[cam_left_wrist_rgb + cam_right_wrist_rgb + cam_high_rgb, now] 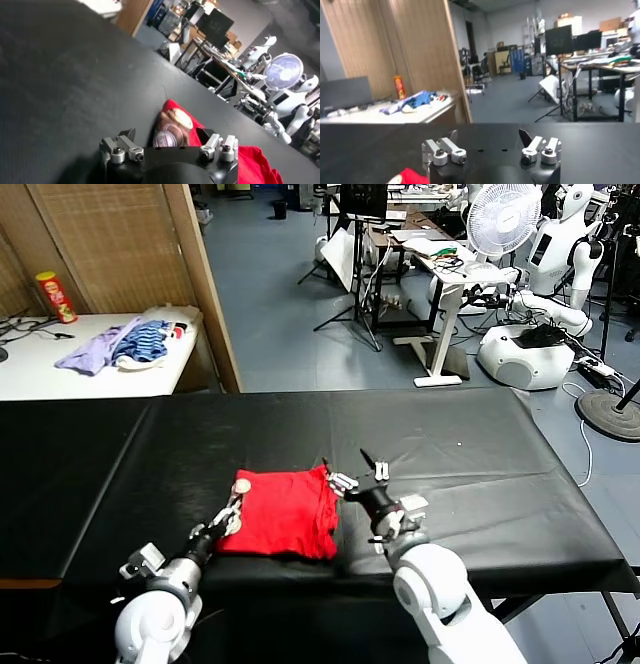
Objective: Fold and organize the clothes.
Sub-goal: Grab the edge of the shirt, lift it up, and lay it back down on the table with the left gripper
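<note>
The clothes here are one red T-shirt (pixel 285 522), lying folded into a rough square on the black table (pixel 480 454), near its front edge. My left gripper (pixel 234 504) is low at the shirt's left edge. In the left wrist view this gripper (pixel 167 134) stands open, with the shirt's corner and its brown-and-white print (pixel 172 131) between the jaws. My right gripper (pixel 347 464) hovers just off the shirt's right far corner. It is open (pixel 489 135) with nothing between its fingers, and a scrap of the red shirt (pixel 410 176) shows beside it.
A white side table (pixel 40 374) at the back left carries a heap of lilac and blue-striped garments (pixel 120 344) and a red can (pixel 55 296). A wooden partition (pixel 205 284) rises behind the table. Desks, a fan (pixel 503 219) and other robots stand far right.
</note>
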`<action>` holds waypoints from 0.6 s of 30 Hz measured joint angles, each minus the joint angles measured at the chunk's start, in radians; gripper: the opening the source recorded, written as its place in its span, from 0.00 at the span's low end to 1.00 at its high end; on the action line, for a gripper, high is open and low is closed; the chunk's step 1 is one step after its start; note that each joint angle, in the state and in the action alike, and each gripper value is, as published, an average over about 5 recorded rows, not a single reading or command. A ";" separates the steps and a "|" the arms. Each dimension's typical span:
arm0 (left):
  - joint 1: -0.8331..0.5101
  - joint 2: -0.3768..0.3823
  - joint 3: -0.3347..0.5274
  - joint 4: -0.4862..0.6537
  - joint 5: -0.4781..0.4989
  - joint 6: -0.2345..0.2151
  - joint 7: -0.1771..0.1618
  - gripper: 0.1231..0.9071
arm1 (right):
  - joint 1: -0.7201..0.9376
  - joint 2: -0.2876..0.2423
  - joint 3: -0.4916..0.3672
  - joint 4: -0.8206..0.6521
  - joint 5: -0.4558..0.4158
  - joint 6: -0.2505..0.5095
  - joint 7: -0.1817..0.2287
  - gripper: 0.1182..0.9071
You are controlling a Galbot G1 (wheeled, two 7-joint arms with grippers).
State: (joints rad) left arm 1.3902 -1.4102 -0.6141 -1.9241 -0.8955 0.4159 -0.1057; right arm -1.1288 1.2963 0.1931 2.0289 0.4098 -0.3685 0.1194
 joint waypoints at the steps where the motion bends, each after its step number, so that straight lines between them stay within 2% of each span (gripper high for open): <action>1: 0.001 0.000 0.000 -0.001 -0.006 0.002 0.000 0.65 | -0.003 0.000 0.005 0.004 0.001 0.000 0.000 0.86; 3: 0.001 -0.001 0.000 -0.003 -0.011 0.005 0.000 0.52 | -0.008 0.002 0.013 0.012 0.001 0.000 0.001 0.86; 7: 0.002 -0.002 0.000 -0.008 0.020 -0.003 -0.004 0.20 | -0.015 0.008 0.028 0.023 -0.016 -0.015 0.012 0.86; 10: 0.004 -0.005 0.007 -0.017 0.098 -0.028 -0.013 0.05 | -0.026 0.014 0.041 0.028 -0.056 -0.053 0.038 0.86; 14: 0.003 -0.001 0.012 -0.038 0.287 -0.041 -0.032 0.04 | -0.048 0.019 0.060 0.038 -0.121 -0.129 0.074 0.86; 18: -0.005 0.027 -0.002 -0.046 0.507 -0.049 -0.035 0.03 | -0.077 0.018 0.080 0.045 -0.163 -0.173 0.079 0.86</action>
State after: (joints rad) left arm 1.3854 -1.3835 -0.6160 -1.9703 -0.3881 0.3667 -0.1404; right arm -1.2058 1.3142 0.2730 2.0742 0.2468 -0.5412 0.1985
